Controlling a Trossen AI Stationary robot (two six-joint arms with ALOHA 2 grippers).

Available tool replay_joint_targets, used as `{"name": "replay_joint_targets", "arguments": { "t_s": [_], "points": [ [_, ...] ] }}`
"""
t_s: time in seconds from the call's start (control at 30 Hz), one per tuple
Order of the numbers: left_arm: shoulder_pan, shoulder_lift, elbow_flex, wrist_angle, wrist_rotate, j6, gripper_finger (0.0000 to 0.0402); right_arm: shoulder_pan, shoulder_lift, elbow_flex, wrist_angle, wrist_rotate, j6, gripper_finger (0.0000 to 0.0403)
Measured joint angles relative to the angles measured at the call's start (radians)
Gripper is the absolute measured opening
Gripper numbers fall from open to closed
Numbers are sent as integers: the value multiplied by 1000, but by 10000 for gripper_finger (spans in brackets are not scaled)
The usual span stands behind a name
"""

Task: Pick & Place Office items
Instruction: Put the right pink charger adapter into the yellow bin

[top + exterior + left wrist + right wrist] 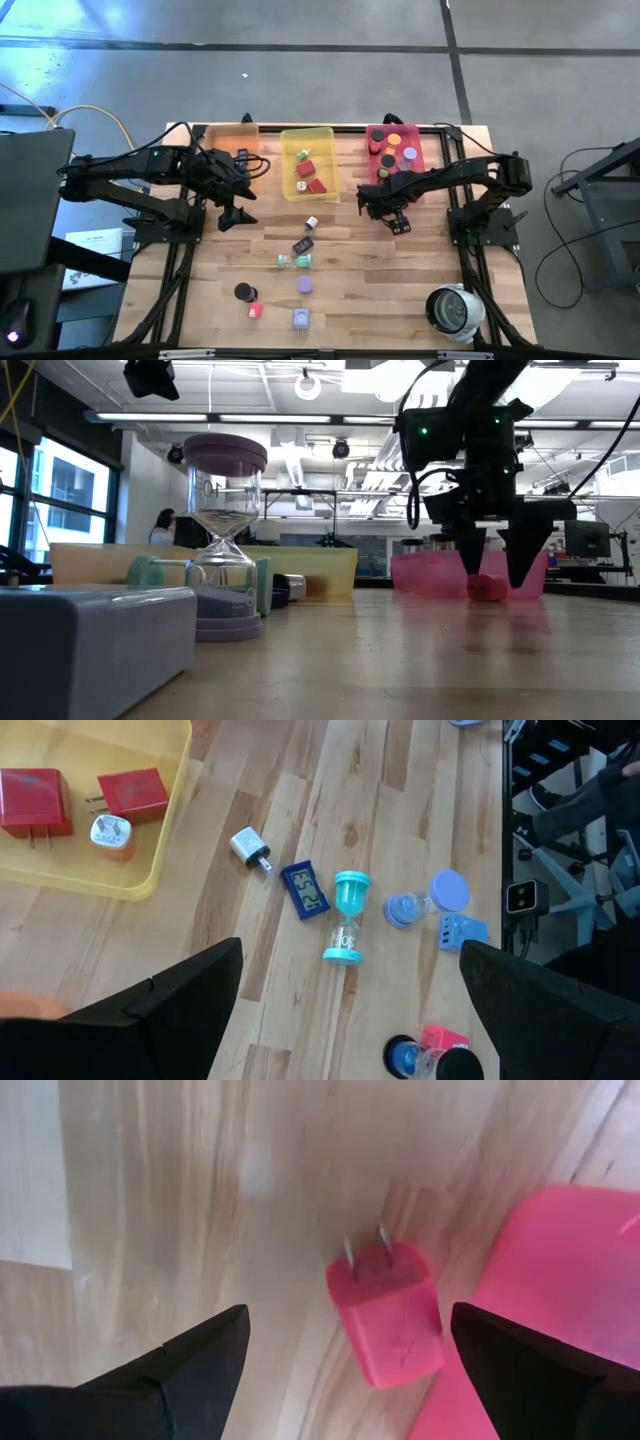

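High view first, working left to right. My left gripper [232, 203] hangs just left of the yellow tray [308, 163], jaws spread wide with nothing in them; I read it as parked there so it can reach either the tray or the loose stuff. That tray already has two red plug adapters [35, 803] and a small white one [108, 832], so it looks like the chargers' bin.

Mid-table, near of the trays, the unsorted office items lie scattered: a white plug [248, 846], a dark blue flat rectangle [305, 890], a teal hourglass [346, 916] lying down, a lavender hourglass [428, 900], a lavender cube [300, 319] and a black disc [244, 291]. All still waiting, I'd say.

Further right, my right gripper [395, 217] hovers low over the table beside the pink tray [378, 166], which holds round discs. Fingers wide apart, gripping nothing. Right between them sits a pink plug adapter [388, 1315], prongs pointing sideways along the wood, just outside the tray's edge. Looks lined up for a grab.

Big white round device [455, 310] sits near right, not my concern.
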State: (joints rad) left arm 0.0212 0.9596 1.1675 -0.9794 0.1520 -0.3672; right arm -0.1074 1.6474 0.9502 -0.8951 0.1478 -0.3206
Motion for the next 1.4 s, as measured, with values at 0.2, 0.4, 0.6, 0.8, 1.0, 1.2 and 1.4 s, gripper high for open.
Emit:
{"name": "replay_joint_targets", "arguments": {
  "t_s": [0.2, 0.4, 0.6, 0.8, 1.0, 1.2, 1.4],
  "points": [
    [0, 0, 0, 0, 0, 0, 366, 0, 0, -38, 51, -19, -21, 336],
    [0, 0, 0, 0, 0, 3, 366, 0, 0, -60, 60, -42, -21, 330],
    [0, 0, 0, 0, 0, 3, 366, 0, 0, -65, 85, -85, 2, 267],
    [0, 0, 0, -1, 0, 2, 366, 0, 0, -65, 91, -125, 33, 166],
    [0, 0, 0, -1, 0, 35, 366, 2, -1, -65, 91, -122, 90, 137],
    [0, 0, 0, -1, 0, 64, 366, 33, -2, -44, 69, -125, 303, 137],
    [0, 0, 0, -1, 1, 63, 366, 94, -11, 56, 45, -95, 411, 137]
  ]
}}
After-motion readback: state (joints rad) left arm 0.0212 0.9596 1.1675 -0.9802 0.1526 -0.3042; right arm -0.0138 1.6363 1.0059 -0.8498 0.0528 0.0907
